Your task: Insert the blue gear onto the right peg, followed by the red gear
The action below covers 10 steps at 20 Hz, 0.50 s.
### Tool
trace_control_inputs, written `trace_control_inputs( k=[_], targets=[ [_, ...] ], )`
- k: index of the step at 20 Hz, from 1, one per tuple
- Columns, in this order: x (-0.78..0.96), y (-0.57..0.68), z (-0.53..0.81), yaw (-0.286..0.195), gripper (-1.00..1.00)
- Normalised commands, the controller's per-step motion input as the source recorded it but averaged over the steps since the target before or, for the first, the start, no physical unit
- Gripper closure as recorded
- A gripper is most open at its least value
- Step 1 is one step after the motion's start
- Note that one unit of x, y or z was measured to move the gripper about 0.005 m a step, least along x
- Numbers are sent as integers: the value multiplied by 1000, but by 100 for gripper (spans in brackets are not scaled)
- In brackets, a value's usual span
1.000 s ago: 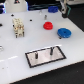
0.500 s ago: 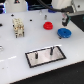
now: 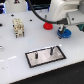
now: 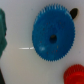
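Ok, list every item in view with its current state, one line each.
blue gear: flat on the table, not gripped, not on a peg.
red gear: flat on the table, off the pegs.
right peg: upright, bare.
other peg: upright, bare.
gripper: above the blue gear; whether open or shut cannot be told.

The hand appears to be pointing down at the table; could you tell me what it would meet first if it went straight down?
Most likely the blue gear, which fills the wrist view's centre. In the exterior view the hand hangs just above it; the red gear lies off to one side.
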Motion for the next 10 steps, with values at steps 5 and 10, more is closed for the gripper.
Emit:
trace_control_inputs(
  k=[5,10],
  targets=[
    [-331,-105,-353,0,-100],
    [-309,-30,-176,0,-100]
  ],
)
